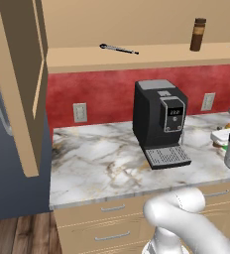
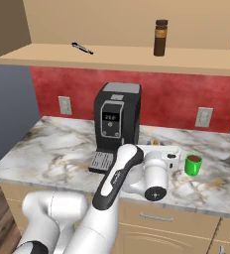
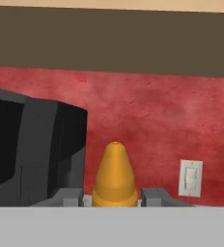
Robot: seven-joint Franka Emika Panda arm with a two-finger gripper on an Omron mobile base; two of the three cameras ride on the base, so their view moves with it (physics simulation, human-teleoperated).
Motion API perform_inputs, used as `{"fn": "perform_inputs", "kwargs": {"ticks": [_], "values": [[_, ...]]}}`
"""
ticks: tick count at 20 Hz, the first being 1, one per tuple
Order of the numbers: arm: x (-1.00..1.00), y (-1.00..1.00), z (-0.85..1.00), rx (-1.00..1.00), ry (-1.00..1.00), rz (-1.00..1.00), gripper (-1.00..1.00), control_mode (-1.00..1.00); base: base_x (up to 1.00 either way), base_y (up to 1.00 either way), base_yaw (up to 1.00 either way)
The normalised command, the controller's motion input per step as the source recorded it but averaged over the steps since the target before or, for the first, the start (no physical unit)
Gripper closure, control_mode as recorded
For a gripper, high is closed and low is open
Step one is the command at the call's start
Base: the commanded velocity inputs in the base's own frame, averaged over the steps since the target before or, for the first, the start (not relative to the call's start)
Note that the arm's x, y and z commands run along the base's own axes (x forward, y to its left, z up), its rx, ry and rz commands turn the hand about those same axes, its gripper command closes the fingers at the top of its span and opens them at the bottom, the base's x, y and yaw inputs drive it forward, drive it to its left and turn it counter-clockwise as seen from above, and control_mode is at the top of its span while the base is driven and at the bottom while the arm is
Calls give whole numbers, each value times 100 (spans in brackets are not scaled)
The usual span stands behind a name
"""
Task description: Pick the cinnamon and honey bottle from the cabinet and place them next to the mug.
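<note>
The fingers point(image 3: 115, 198) are clamping on the honey bottle point(image 3: 115, 176), whose orange nozzle is rising between them, just to the right of the black coffee machine point(image 2: 118, 121) and in front of the red wall with its white outlet point(image 3: 190, 178). The green mug point(image 2: 193, 164) is sitting on the marble bench point(image 2: 52, 156), well to the right of the coffee machine. The cinnamon point(image 2: 160, 37) is standing upright on the cabinet point(image 2: 112, 57) shelf above the coffee machine, with a dark pen point(image 2: 82, 47) lying on the same shelf to its left.
</note>
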Motion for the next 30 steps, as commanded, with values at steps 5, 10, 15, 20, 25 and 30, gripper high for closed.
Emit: {"fn": "perform_inputs", "kwargs": {"ticks": [5,10,15,20,25,30], "values": [[12,-4,-13,-1,0,0,100,-100,0,0,0],[26,-19,-42,-6,0,0,100,-100,0,0,0],[19,-21,-43,-3,0,0,100,-100,0,0,0],[8,-13,-28,-1,0,0,100,-100,0,0,0],[10,-5,-12,0,0,0,100,-100,0,0,0],[34,-6,-17,-2,0,0,100,-100,0,0,0]]}}
